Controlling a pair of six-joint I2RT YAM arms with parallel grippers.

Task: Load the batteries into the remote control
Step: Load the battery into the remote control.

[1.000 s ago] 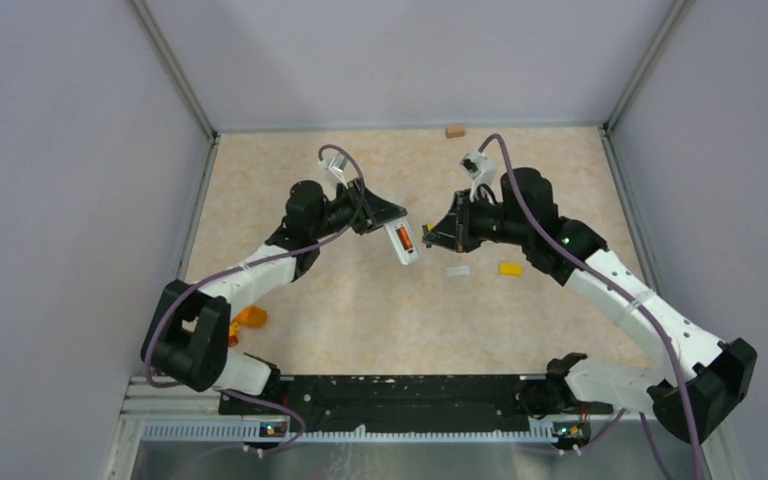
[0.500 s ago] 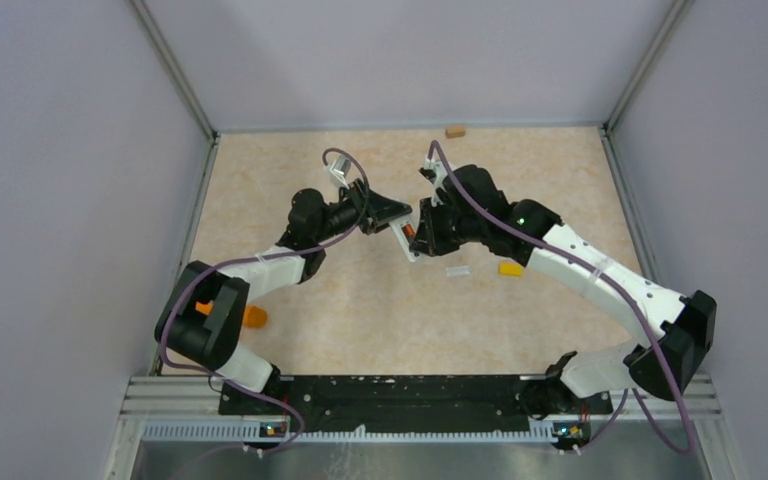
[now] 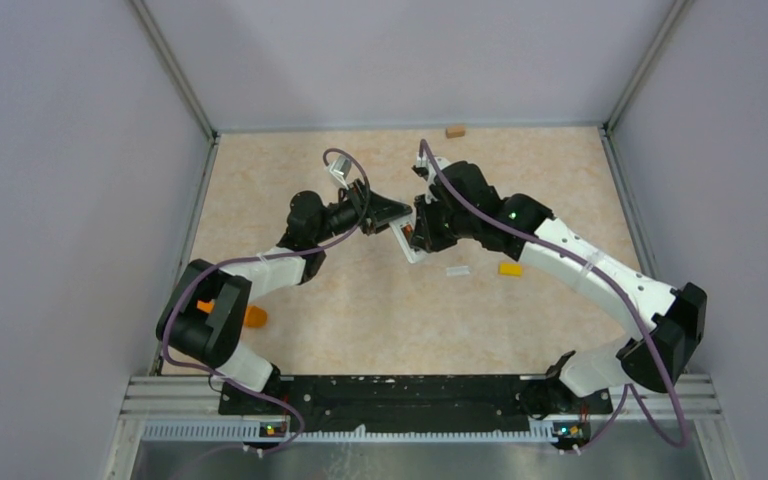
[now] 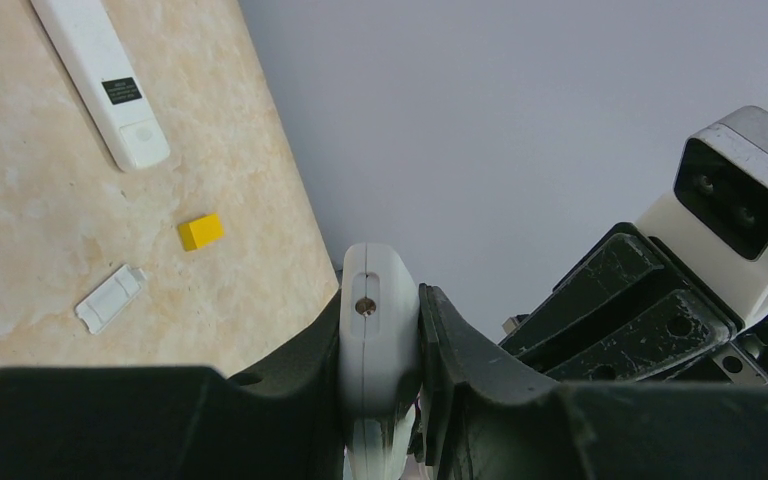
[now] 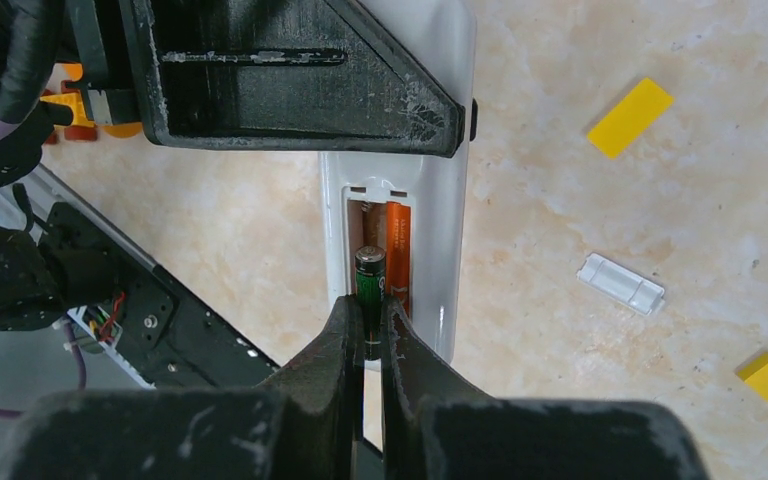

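Top view looks down from above, close wrist views share remote control [image 5: 446, 240]

Lower end of the dark battery [image 5: 370, 272] — hidden inside the right end effector [image 5: 368, 312]

No legible txt. Black label [image 4: 120, 91] on loose white remote [image 4: 95, 70], print on orange battery [image 5: 398, 262]: both too small/blurry to read.

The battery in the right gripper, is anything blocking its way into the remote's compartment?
Nothing visible does. The battery hangs right over the open recess of the remote, beside the orange battery already seated; the left gripper clamps the remote away from it.
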